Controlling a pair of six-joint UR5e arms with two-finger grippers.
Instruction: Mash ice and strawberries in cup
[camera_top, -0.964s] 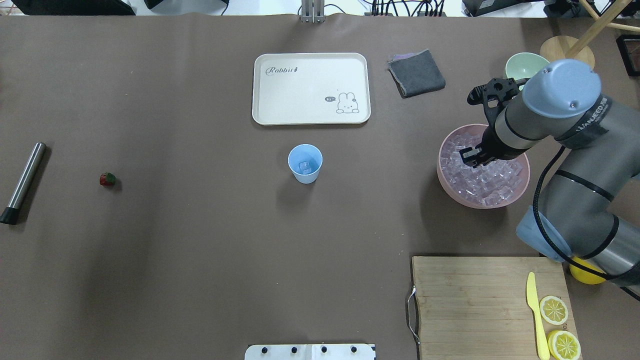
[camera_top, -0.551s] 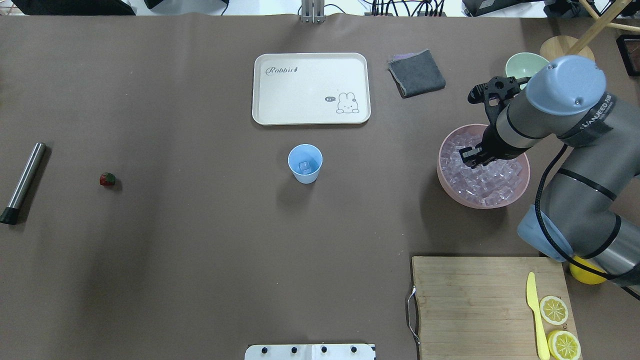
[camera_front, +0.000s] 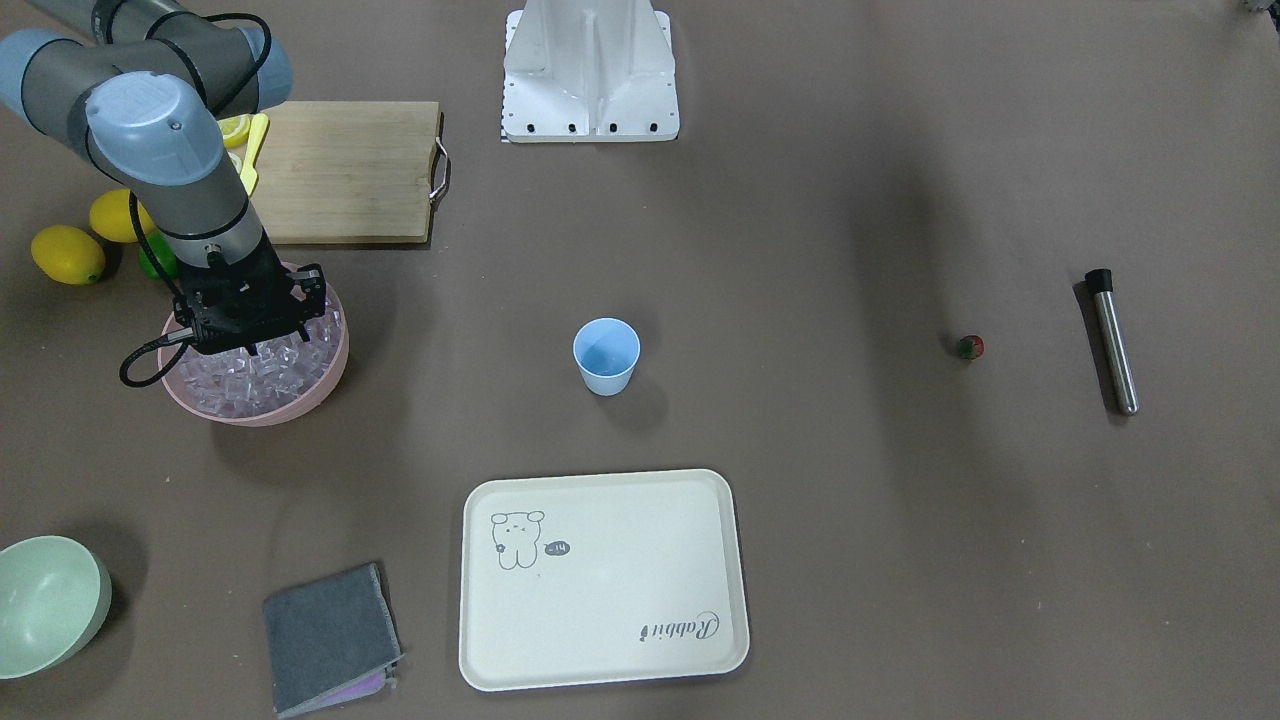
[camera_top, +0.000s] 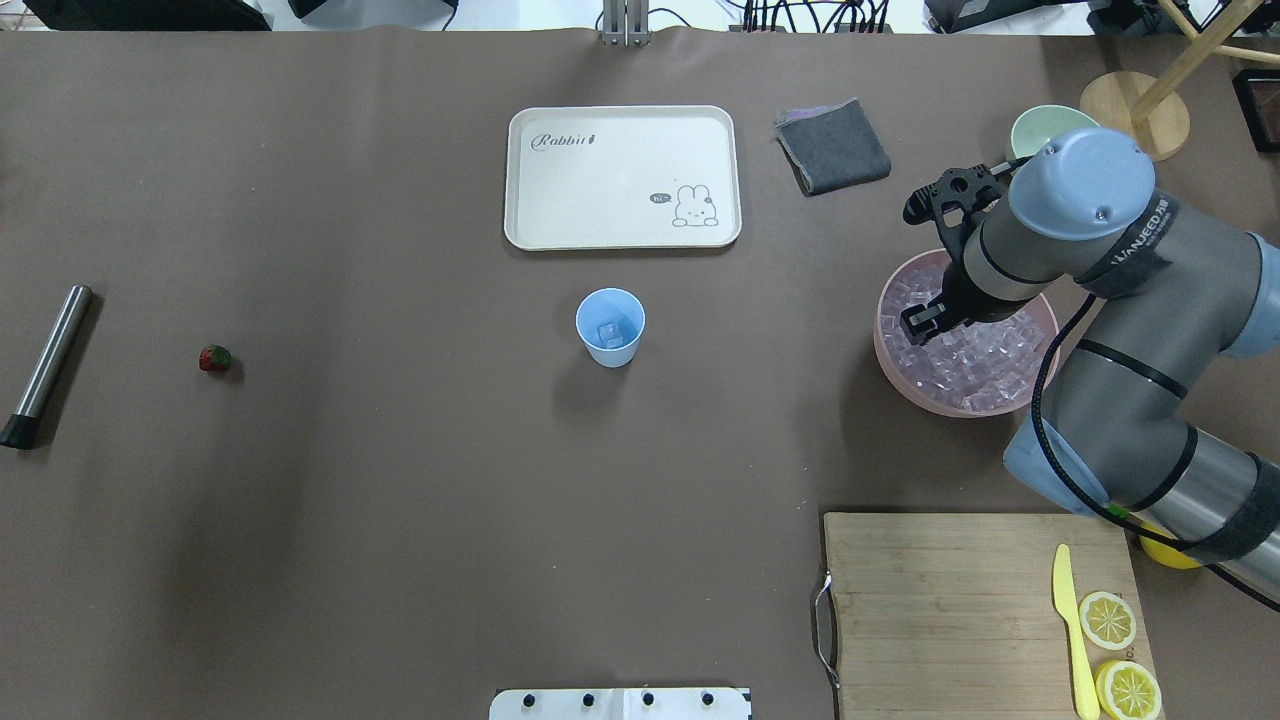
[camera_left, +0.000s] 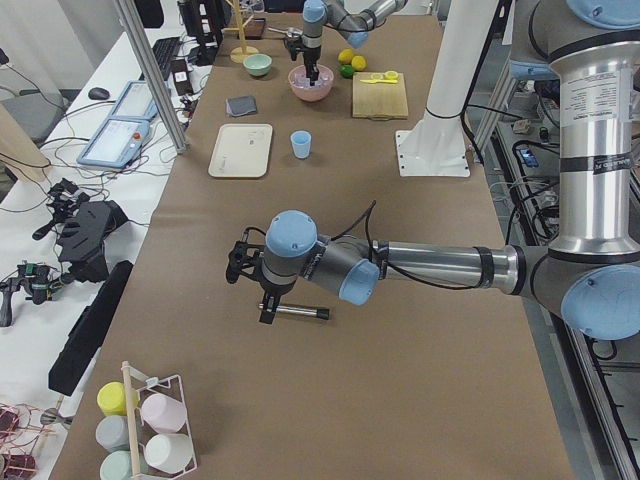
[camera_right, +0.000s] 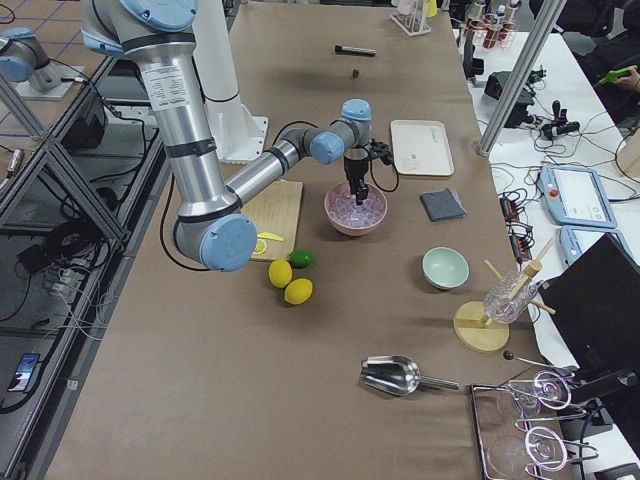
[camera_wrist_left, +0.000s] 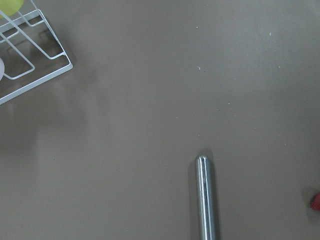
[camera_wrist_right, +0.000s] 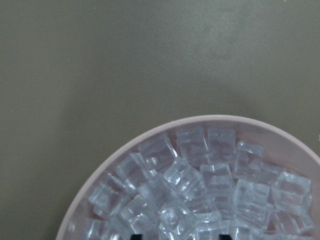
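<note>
Your right gripper (camera_top: 918, 323) hangs over the ice (camera_top: 975, 365) in the pink bowl (camera_top: 893, 372), with its fingers apart. The blue cup (camera_top: 610, 326) stands mid-table with one ice cube inside. The strawberry (camera_top: 214, 358) lies far off, near the metal rod (camera_top: 45, 365). Your left gripper (camera_left: 266, 310) hovers over that rod, and you cannot tell if it is open or closed.

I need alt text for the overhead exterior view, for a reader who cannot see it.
The robot's right claw is in a pink bowl of ice on the view's right side. A light blue cup with some ice inside stands at the centre; a small strawberry and a metal rod lie far to the left.
</note>
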